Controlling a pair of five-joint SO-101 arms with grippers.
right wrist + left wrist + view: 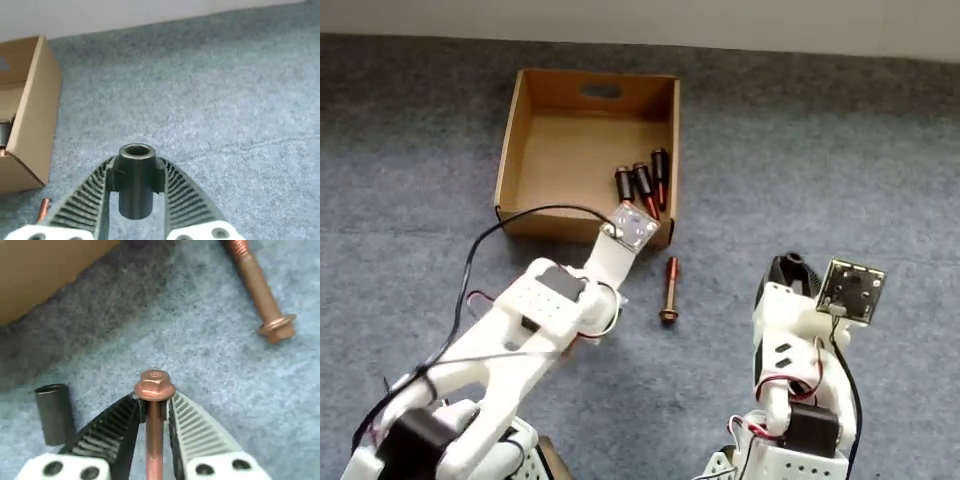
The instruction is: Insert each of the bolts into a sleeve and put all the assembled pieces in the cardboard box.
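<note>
Our left gripper [154, 410] clamps a copper hex-head bolt [154, 390]. A matte tubular spare sleeve [54, 412] lies just beside it, and a loose bolt [260, 295] lies ahead on the fuzzy carpet [200, 355]. Our right gripper [135, 172] grips a smooth hollow black sleeve [135, 182].

A robotics lab or hobby bench, by the look; grey carpet-like covering [840, 150] spreads all round the cardboard box [510, 160]; a pale wall [720, 20] runs behind the box; white arms [535, 300] trailing loose wires [470, 270] stand before it.
</note>
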